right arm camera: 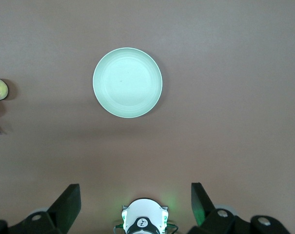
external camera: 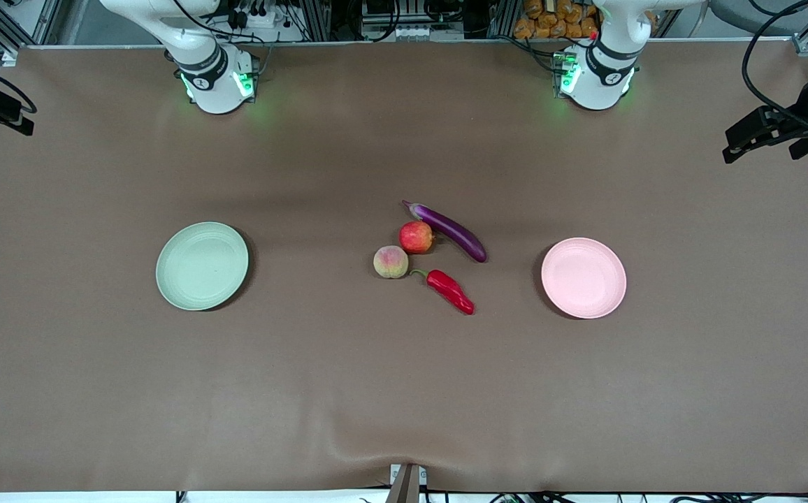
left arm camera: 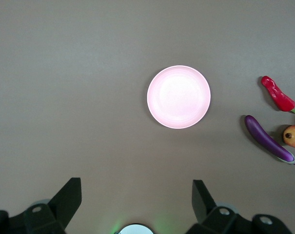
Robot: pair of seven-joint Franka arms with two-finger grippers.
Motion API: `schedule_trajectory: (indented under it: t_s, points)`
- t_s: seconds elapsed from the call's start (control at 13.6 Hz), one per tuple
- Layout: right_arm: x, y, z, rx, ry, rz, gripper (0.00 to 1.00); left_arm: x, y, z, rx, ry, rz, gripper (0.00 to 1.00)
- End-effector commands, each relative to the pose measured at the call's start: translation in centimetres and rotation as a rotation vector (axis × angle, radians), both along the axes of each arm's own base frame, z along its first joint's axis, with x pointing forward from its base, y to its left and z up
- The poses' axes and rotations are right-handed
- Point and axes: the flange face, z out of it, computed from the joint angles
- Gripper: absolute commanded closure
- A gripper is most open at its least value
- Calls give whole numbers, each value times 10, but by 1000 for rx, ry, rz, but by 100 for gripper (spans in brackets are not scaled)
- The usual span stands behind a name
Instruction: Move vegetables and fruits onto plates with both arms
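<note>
Both arms raised and waiting, left gripper (left arm camera: 136, 202) fingers spread, right gripper (right arm camera: 136, 204) likewise

Produce is bunched mid-table: apple (external camera: 416, 237) touching eggplant (external camera: 447, 228), peach (external camera: 391, 262) just beside, chili pepper (external camera: 450, 290) close by, so gaps there are tight. Wide bare table (external camera: 404, 391) surrounds the green plate (external camera: 202, 265) and pink plate (external camera: 583, 277).

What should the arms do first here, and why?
Probably lower the left gripper toward the eggplant, the item lying closest to the pink plate. Both plates, including the green plate, hold nothing, and the apple, peach and chili pepper sit clustered between them. Both grippers are open and high above the table, the right gripper well away from the green plate.
</note>
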Motion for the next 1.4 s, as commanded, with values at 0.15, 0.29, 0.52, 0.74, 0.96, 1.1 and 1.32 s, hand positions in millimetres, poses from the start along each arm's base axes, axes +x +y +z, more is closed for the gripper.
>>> schedule_trajectory:
  t_s: [0.15, 0.29, 0.52, 0.74, 0.96, 1.1, 1.32]
  points:
    - [0, 1, 3, 11, 2, 1, 0, -1, 15, 9, 0, 0, 21, 0]
    - [0, 1, 3, 11, 4, 1, 0, 0, 21, 8, 0, 8, 30, 0]
    - [0, 0, 3, 13, 5, 0, 0, -2, 18, 1, 2, 38, 38, 0]
    - [-1, -4, 2, 18, 9, -8, 0, -3, 13, -11, 4, 72, 44, 0]
    - [0, -4, 1, 20, 10, -6, 0, -3, 1, -26, 6, 97, 104, 0]
    - [0, -4, 1, 20, 10, -6, 0, -3, -19, -45, 14, 92, 129, 0]
    - [0, -5, 1, 23, 10, -7, 0, -3, -51, -85, 19, 68, 124, 0]
